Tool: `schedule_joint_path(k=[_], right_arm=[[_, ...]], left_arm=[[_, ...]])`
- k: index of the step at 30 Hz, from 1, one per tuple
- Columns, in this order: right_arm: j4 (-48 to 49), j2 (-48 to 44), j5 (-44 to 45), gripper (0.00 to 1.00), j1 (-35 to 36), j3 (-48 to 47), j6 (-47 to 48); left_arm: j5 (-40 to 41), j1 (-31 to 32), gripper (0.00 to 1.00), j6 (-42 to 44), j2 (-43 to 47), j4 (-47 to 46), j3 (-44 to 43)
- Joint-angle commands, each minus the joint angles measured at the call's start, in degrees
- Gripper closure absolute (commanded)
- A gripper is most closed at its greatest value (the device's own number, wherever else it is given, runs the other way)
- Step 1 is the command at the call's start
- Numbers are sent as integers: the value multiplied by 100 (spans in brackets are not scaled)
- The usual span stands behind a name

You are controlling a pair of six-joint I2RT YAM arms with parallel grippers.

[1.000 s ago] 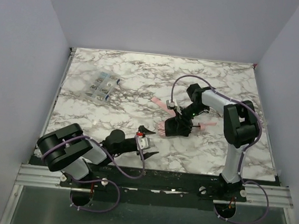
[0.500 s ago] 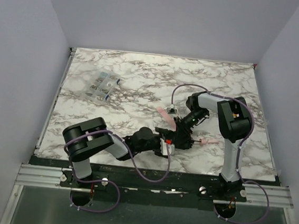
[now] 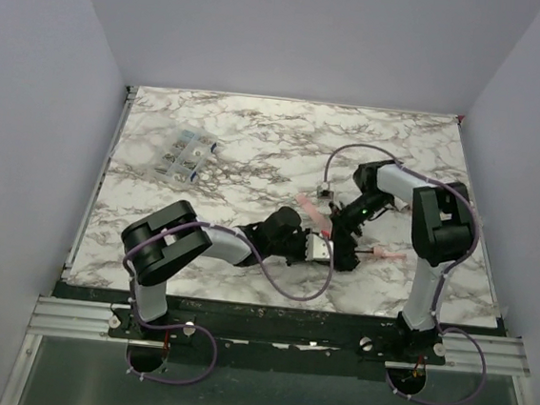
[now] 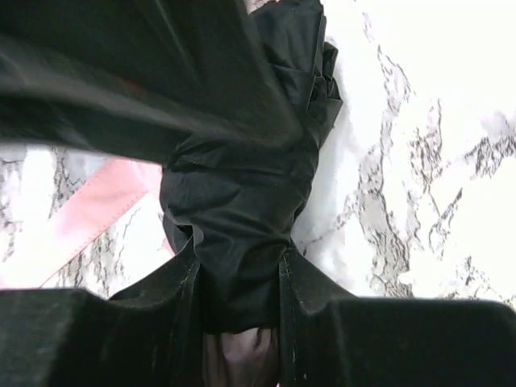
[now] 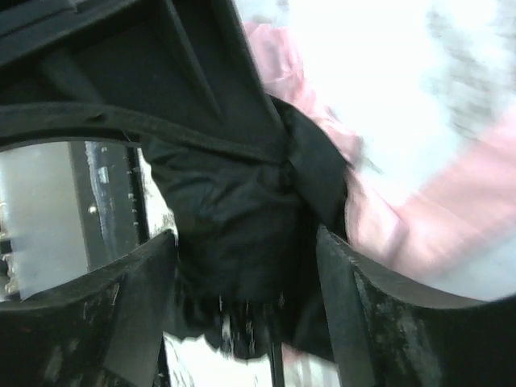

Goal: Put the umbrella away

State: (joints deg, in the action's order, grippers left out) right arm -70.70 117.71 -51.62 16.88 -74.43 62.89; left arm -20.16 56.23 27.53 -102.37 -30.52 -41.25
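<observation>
One umbrella lies at 4 o'clock on the table, its black fabric bunched. The left gripper is clamped on the bunch. The right gripper is letting go of it, crowding in from 1 o'clock. One clear packet lies well apart at 10 o'clock.

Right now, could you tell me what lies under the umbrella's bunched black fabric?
A pink strap pokes out from beneath the umbrella's black fabric onto the marble table. The left hand pinches the fabric; whatever else lies beneath is covered.
</observation>
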Motion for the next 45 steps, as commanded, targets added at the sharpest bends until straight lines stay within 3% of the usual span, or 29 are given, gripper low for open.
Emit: schedule_joint_path(k=[1, 7, 11, 14, 17, 21, 29, 31, 32, 35, 37, 38, 40, 43, 45], right_arm=[[628, -1039, 407, 21, -773, -463, 140], [1077, -2408, 251, 16, -1240, -214, 507], [1275, -3744, -116, 1, -1240, 1106, 2249], [1902, -4485, -311, 0, -1202, 2226, 2695], [2676, -4864, -196, 0, -1062, 2817, 2422], [4197, -5141, 614, 0, -446, 3522, 1722], [6023, -4712, 2322, 2, 758, 4473, 1224], [6452, -4458, 2964, 8, 924, 4755, 1222], [6493, -4321, 3139, 16, 931, 4780, 1238], [6043, -4018, 3352, 55, 947, 4641, 1295], [5805, -3982, 3400, 68, 959, 4659, 1356], [5671, -3962, 3388, 74, 957, 4605, 1323], [5164, -3881, 3299, 82, 958, 4365, 1242], [4162, -3582, 3022, 92, 952, 3824, 1033], [3552, -3254, 2838, 93, 957, 3409, 907]], left_arm=[[-979, -436, 100, -929, -781, 2511, -449], [-1537, -902, 100, -1406, -1576, 4025, -1400], [-1945, -1283, 100, -1915, -2186, 4873, -2036], [-2256, -1500, 100, -2313, -2629, 5426, -2488], [-2523, -1577, 100, -2665, -2920, 5659, -2768], [-2605, -1609, 100, -2910, -3284, 6315, -3336], [-2560, -1665, 100, -3101, -3579, 6849, -3981], [-2629, -1681, 100, -3154, -3593, 6832, -4017], [-2634, -1685, 100, -3173, -3602, 6846, -4052], [-2629, -1732, 100, -3276, -3547, 6775, -4101], [-2618, -1797, 96, -3446, -3295, 6503, -4025], [-2645, -1829, 91, -3572, -3128, 6283, -3936], [-2544, -1933, 68, -3879, -2648, 5683, -3670], [-2615, -2132, 43, -4334, -1772, 4629, -3220], [-2477, -2257, 34, -4552, -1109, 3910, -2819]])
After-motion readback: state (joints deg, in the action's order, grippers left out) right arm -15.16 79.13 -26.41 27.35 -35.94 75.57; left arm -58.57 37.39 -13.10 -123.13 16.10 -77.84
